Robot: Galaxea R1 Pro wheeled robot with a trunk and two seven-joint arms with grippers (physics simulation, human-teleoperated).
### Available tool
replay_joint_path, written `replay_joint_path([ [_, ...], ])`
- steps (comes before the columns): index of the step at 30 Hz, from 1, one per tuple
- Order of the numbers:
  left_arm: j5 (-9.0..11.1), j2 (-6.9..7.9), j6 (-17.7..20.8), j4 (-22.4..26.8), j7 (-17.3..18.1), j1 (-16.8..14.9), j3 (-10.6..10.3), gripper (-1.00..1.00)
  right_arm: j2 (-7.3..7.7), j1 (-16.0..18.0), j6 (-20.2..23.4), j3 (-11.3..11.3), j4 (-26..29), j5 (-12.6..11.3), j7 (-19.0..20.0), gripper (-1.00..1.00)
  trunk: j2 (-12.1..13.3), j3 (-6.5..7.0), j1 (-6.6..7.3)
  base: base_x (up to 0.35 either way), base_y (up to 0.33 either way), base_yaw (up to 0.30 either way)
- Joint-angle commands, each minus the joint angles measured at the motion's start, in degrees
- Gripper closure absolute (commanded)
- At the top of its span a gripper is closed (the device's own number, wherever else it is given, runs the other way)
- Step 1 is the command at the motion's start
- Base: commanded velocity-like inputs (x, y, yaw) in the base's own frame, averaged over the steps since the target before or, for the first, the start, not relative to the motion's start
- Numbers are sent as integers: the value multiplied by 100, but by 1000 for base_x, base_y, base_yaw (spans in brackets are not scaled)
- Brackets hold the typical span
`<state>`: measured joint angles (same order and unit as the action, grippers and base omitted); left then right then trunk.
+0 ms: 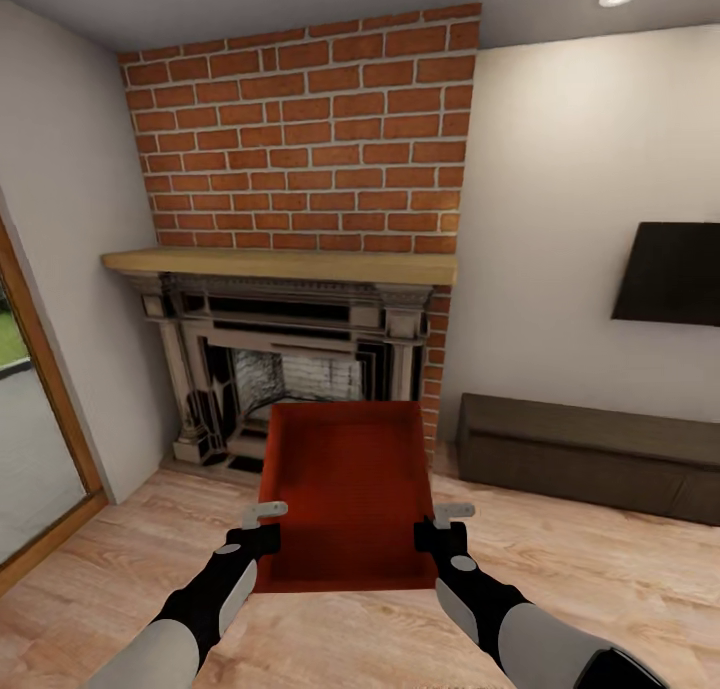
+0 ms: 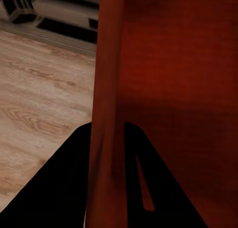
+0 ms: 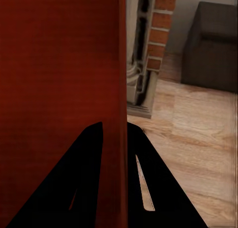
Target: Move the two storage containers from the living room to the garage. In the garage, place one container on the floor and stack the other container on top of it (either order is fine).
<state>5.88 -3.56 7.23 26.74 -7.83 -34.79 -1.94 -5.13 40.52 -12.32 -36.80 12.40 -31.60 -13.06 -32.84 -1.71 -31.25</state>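
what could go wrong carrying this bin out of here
Each gripper, left gripper and right gripper, pinches only a thin side wall of the storage container, so uneven arm motion might twist it or let it slip. Held out front, it may clip the fireplace or bench when turning.

My head camera looking forward and down at the fireplace (image 1: 290, 369), my wrist cameras close along each jaws, all sharing the container (image 1: 345, 489).

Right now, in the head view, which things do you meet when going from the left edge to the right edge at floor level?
Glass door → fireplace → storage container, gripped on each side wall by the left gripper and right gripper → dark bench.
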Motion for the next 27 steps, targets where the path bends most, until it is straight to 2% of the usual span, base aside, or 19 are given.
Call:
replay_joint_path([
  [1,-51,408,-239,35,-166,-2,177,100,3,9,-50,234,-131,-118,-341,100,-11,-9,-3,0,0,-287],
  [27,-51,408,-239,51,-166,-2,177,100,5,9,-49,234,-132,-118,-338,100,-11,49,-3,0,0,-287],
])
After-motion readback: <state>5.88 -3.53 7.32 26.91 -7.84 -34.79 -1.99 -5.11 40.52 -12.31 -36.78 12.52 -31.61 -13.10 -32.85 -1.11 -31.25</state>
